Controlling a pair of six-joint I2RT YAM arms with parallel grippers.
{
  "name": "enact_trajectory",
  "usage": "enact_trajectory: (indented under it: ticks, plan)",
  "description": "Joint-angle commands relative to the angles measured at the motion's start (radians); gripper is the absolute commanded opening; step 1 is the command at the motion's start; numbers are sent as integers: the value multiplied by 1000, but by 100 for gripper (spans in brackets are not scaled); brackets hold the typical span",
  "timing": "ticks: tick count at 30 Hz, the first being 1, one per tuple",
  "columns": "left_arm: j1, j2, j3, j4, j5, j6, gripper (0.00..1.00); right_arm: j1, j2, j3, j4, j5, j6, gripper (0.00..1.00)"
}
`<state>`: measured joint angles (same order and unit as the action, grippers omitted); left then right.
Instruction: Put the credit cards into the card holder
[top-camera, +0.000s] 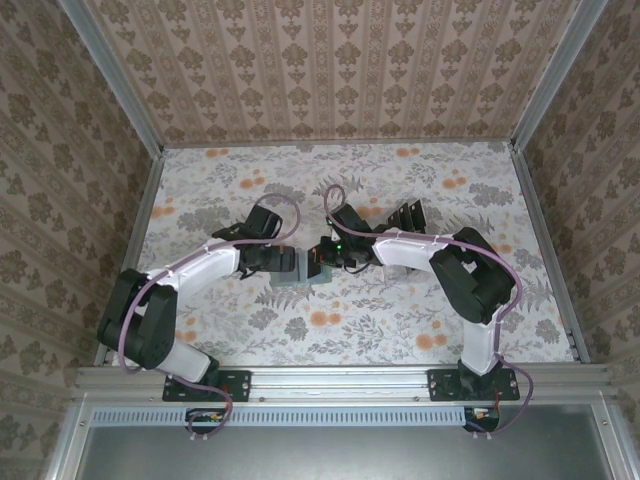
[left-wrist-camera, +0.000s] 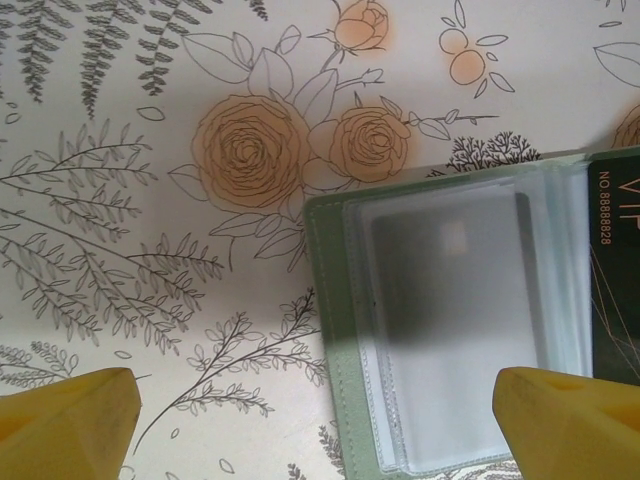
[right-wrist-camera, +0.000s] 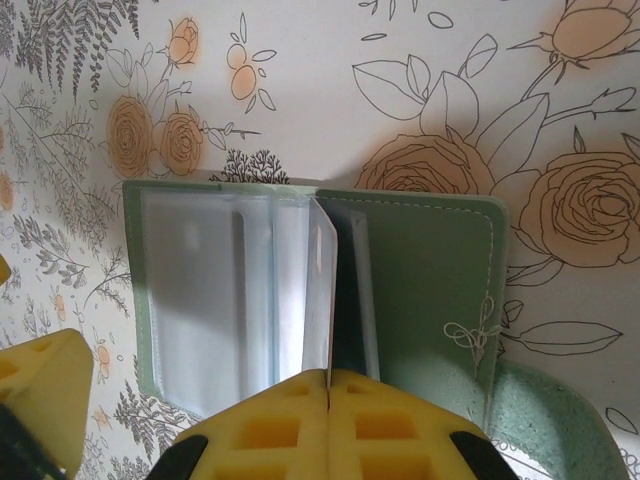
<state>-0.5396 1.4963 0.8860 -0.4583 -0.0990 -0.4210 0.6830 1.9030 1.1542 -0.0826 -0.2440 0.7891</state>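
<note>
Sage-green leatherette, pale stitching and one small embroidered bow: a single card holder (right-wrist-camera: 430, 270), flat, rectangular and opened like a book near the middle of the rose-and-fern printed tabletop (left-wrist-camera: 120, 150). Inside, several glossy clear plastic sleeves, overlapped too closely for a sure count. Right gripper (right-wrist-camera: 329, 395) pinched tight on a black credit card, that card standing upright over the open holder, two yellow waffle-moulded fingers pressed together. Left gripper (left-wrist-camera: 320, 425) spread wide and holding nothing, poised over the holder's left page, two blunt yellow fingertips well apart. The black credit card (left-wrist-camera: 612, 270), thin gold lettering along its edge, at the holder's far side in the left wrist view.
</note>
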Motion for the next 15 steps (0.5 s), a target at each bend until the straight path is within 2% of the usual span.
enact_trajectory:
  ticks: [1,15]
  plan:
    - [-13,22,29,14,-20,28,100,-5,13,-29,-15,-4,-7,0]
    - [-22,106,-7,14,-91,21,100,-11,7,-65,-3,0,0,0]
